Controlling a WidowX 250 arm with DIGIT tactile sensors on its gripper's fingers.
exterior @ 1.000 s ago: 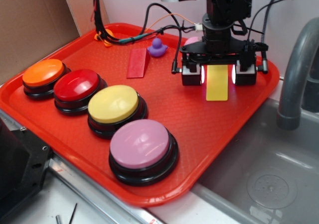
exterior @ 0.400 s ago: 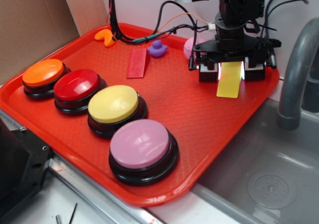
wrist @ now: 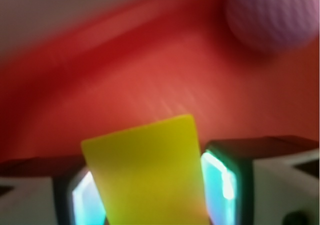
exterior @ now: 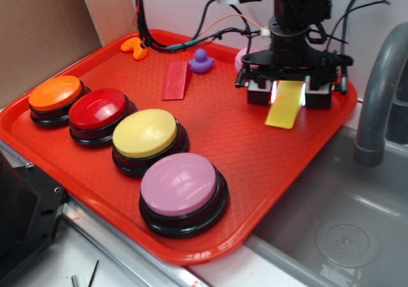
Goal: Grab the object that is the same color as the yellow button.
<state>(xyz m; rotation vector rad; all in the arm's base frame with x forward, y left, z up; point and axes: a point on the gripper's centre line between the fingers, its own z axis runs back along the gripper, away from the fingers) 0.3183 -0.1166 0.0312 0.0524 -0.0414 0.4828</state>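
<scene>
**A:** Start at the jaws. What do you have?

**B:** Your gripper (exterior: pixel 288 95) has its two pads clamped on the yellow block (exterior: pixel 284 105), one pad on each long edge. The wrist view agrees: the block (wrist: pixel 147 172) fills the gap between the lit fingers (wrist: pixel 220 182), with no daylight on either side.

**A:** Is it off the tray?

**B:** I can't say. The block is tilted, its free end pointing toward the tray's front edge, on the sink side. Whether the low tip touches the surface, you cannot tell from here. The wrist picture is blurred.

**A:** And it is the right piece?

**B:** It matches the yellow button (exterior: pixel 145 134), which sits well away from the gripper, toward the tray's front left, between the red button (exterior: pixel 97 110) and the pink button (exterior: pixel 180 185). The red block (exterior: pixel 175 81) lies flat on the tray, to the left of the gripper and apart from it. A pink ball (wrist: pixel 275 15) sits just behind the gripper, by the tray's back rim.

**A:** So which step?

**B:** The grab looks made; you are at the lift. Next, hold your squeeze firm and raise straight up. The piece is thin and slanted, so it could pivot or slip between the pads.
</scene>
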